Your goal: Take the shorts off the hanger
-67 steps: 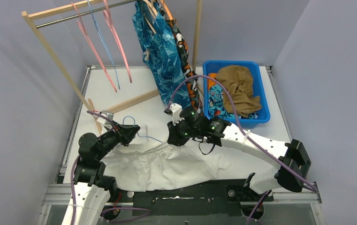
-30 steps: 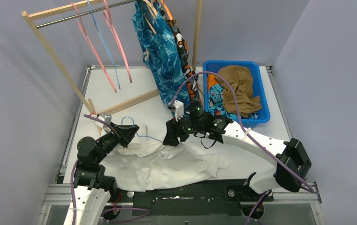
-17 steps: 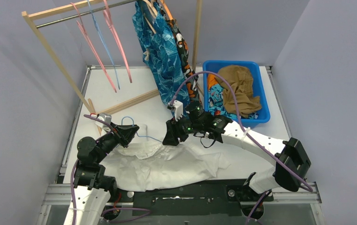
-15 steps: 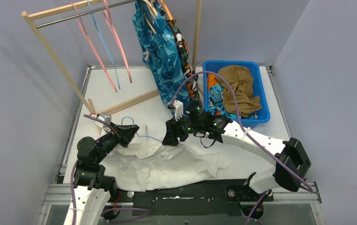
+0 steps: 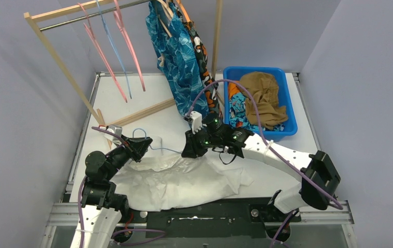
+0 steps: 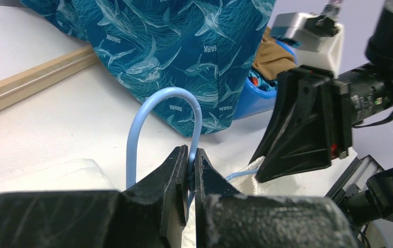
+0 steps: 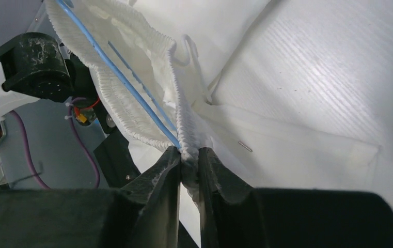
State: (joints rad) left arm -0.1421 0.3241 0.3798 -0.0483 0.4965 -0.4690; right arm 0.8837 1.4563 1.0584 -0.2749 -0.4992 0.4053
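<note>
While the left gripper (image 6: 190, 157) pinches the blue hanger (image 6: 167, 92) hook, the right gripper (image 7: 189, 155) nips the white shorts (image 7: 118, 111) waistband, rightward along the hanger bar.

Spread shorts (image 5: 184, 181) lie on the table (image 5: 104, 90) before the rack (image 5: 58, 62), with the bin (image 5: 288, 98) far right.

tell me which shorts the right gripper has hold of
The white shorts on the table; the shark-print pair hangs from the rack, the brown pair lies in the bin.
</note>
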